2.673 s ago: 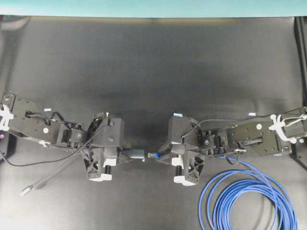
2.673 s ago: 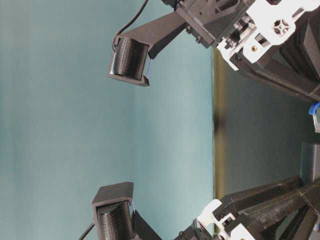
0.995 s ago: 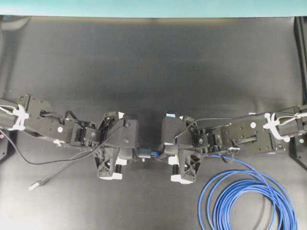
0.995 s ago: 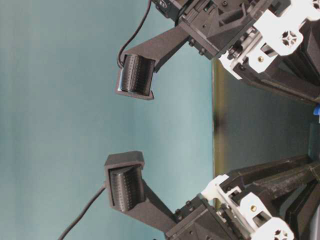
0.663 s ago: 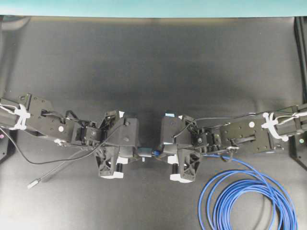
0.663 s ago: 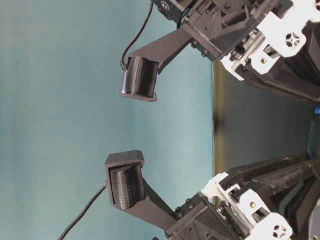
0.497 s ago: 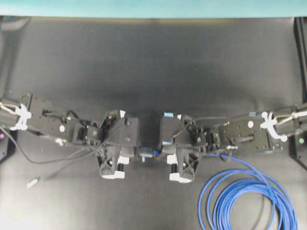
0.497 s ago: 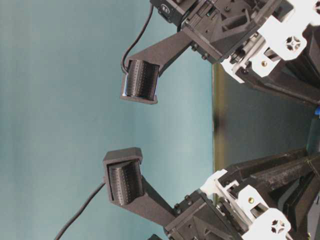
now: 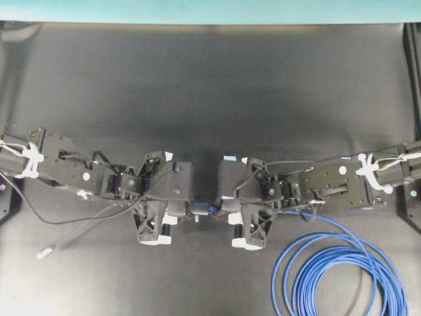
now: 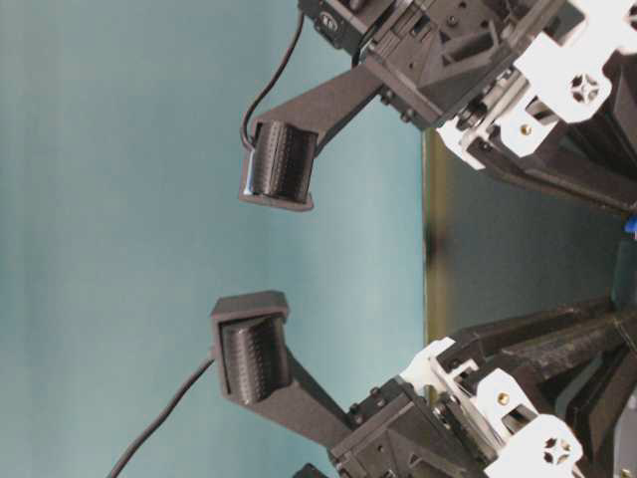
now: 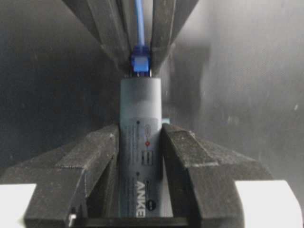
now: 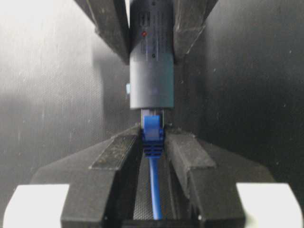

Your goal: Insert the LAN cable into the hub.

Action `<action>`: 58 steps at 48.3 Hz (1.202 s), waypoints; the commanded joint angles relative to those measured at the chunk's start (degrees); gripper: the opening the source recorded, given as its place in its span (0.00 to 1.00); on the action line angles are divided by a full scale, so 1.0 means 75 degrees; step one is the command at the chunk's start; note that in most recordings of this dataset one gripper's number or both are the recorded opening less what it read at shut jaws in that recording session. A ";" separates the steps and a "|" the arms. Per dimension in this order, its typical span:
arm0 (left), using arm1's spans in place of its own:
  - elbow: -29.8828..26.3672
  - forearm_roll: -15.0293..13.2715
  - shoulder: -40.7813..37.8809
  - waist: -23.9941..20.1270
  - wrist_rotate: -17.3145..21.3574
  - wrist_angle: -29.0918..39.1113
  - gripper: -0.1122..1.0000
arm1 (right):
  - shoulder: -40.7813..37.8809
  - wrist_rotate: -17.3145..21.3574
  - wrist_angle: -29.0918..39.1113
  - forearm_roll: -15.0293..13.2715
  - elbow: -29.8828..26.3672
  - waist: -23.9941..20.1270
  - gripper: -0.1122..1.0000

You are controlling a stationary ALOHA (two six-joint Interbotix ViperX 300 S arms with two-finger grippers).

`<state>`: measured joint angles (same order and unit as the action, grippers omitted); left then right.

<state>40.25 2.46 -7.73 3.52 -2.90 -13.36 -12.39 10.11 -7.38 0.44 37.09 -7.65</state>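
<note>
Surface: black table [image 9: 210, 85].
Left gripper [image 11: 140, 142]: pinches the hub [image 11: 140, 156].
Right gripper [image 12: 153, 142]: pinches the LAN cable [image 12: 153, 133] at its plug.
Axis: plug and hub port collinear, touching, apparently partly seated.

hub [image 9: 197, 209] left, lan cable [image 9: 332, 276] plug meeting it

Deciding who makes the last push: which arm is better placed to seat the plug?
Right. Its hand grips the cable just behind the plug, already at the port and in line. The left hand only clamps the hub, so it should brace.
</note>
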 commanded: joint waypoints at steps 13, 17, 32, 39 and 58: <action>-0.0246 0.0023 0.0117 0.0047 0.0176 -0.0047 0.35 | 0.0141 -0.0035 0.0211 0.0012 -0.0434 0.0059 0.22; -0.0246 0.0035 0.0117 0.0059 0.0340 -0.0059 0.35 | 0.0141 -0.0023 0.0270 0.0023 -0.0434 0.0047 0.26; -0.0188 0.0023 0.0117 0.0070 0.0469 0.0305 0.35 | 0.0141 0.0000 0.0352 0.0023 -0.0434 0.0000 0.75; -0.0141 0.0035 0.0129 0.0059 0.0387 0.0492 0.36 | 0.0141 0.0012 0.0457 0.0023 -0.0398 -0.0035 0.74; -0.0082 0.0023 0.0187 -0.0117 0.0199 0.0727 0.88 | 0.0598 0.0035 0.0563 0.0035 0.0246 -0.0070 0.75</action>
<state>39.81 2.55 -7.47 2.46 -1.49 -8.00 -9.76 10.20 -2.90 0.62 38.14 -8.09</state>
